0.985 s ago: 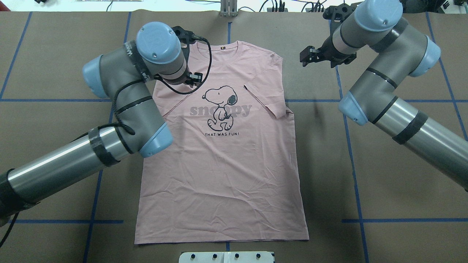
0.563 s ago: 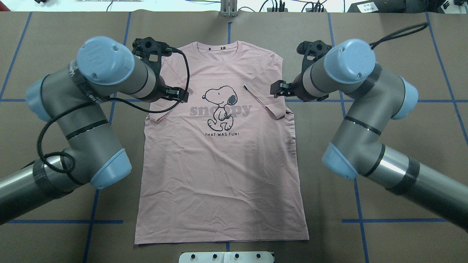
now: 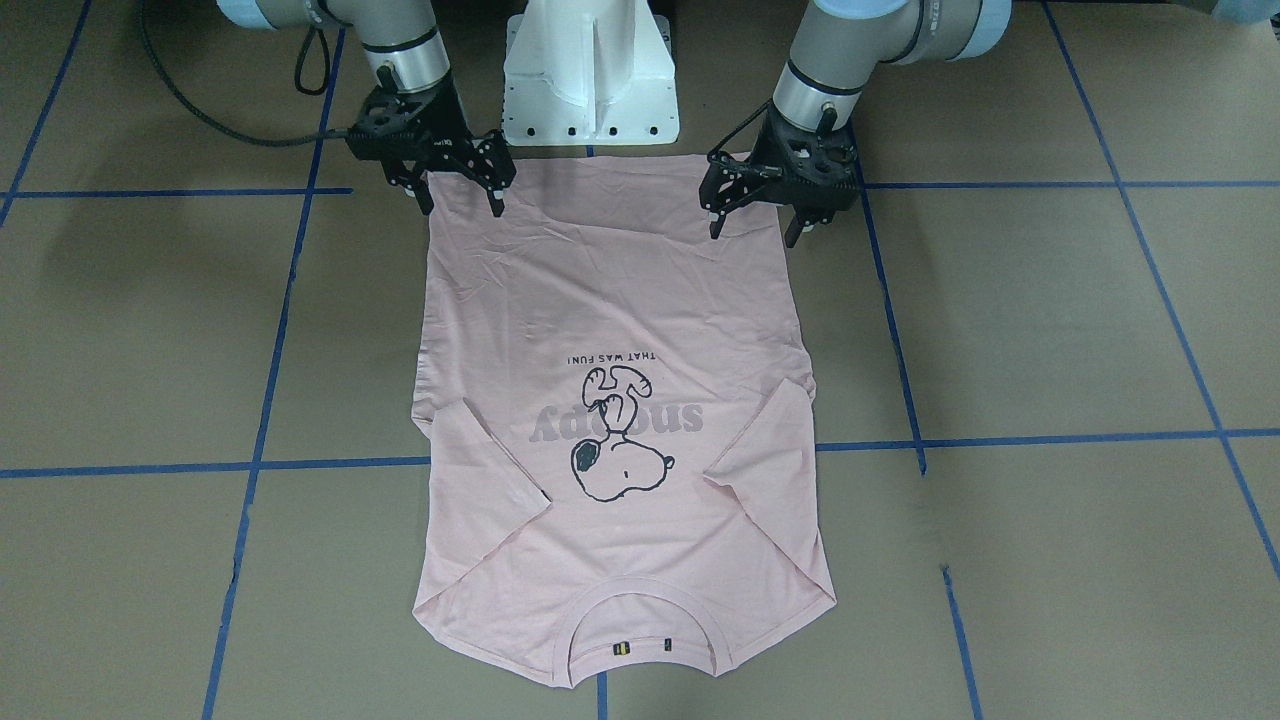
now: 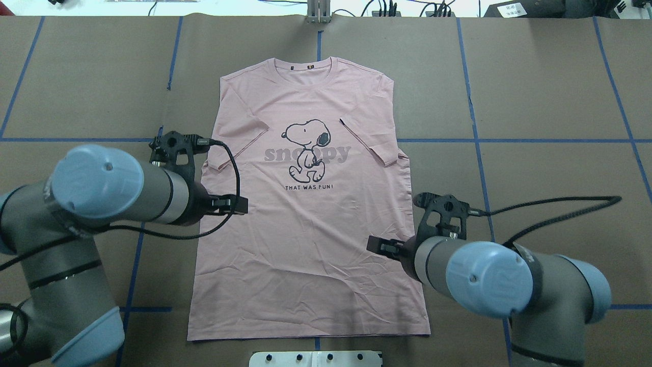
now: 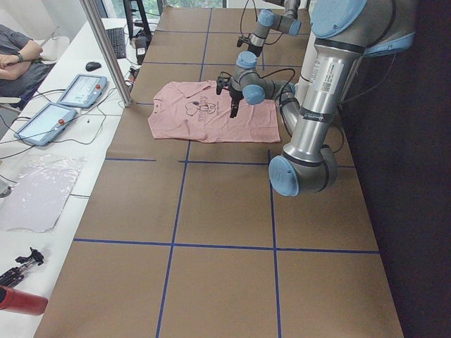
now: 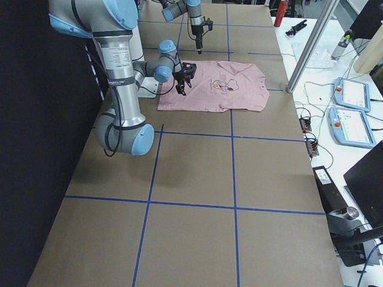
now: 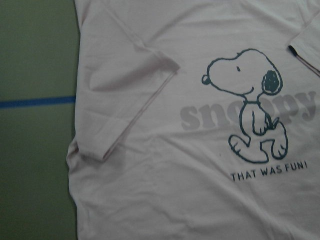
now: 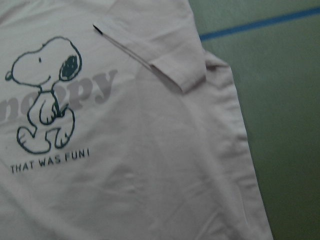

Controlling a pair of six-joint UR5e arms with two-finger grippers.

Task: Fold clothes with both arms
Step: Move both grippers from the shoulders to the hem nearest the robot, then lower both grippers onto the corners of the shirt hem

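The pale pink Snoopy T-shirt (image 4: 310, 244) lies flat and face up on the table, collar away from the robot. Both short sleeves are folded inward onto the front. It also shows in the front view (image 3: 620, 300). My left gripper (image 3: 752, 232) is open and empty, held above the shirt's lower part on the robot's left side; overhead it shows over that edge (image 4: 229, 205). My right gripper (image 3: 462, 205) is open and empty above the other side (image 4: 381, 245). The left wrist view shows the shirt's folded sleeve and print (image 7: 175, 190), as does the right wrist view (image 8: 150, 190).
The white pedestal base (image 3: 590, 80) stands just behind the shirt's hem. Blue tape lines (image 4: 473, 140) cross the brown table covering. Beyond the table's far edge are a metal post (image 5: 106, 49), control pendants (image 5: 81, 90) and a seated person (image 5: 14, 56).
Both arms have drawn back from the sleeve and shoulder area toward the robot, along the shirt's two sides. The shirt itself has not moved.
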